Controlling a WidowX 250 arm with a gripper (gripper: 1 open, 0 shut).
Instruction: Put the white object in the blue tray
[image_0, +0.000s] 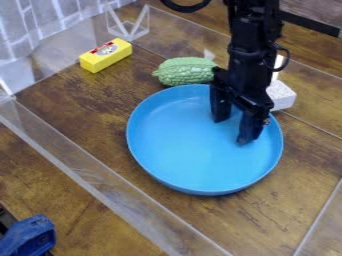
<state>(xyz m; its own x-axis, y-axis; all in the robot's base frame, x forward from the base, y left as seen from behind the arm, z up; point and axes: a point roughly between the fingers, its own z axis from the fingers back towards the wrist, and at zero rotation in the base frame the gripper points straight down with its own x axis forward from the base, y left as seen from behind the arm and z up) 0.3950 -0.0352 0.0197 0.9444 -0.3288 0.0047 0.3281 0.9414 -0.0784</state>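
The blue tray (187, 150) lies in the middle of the wooden table. My gripper (235, 118) points straight down over the tray's far right part, its fingers (250, 128) spread open with nothing visible between them. The white object (282, 94) sits on the table just beyond the tray's far right rim, partly hidden behind the gripper body. I cannot tell whether it touches the rim.
A bumpy green oval object (185, 70) lies just behind the tray's far rim. A yellow block with a red label (106, 54) rests at the back left. Clear plastic walls (80, 150) border the table on the left and front.
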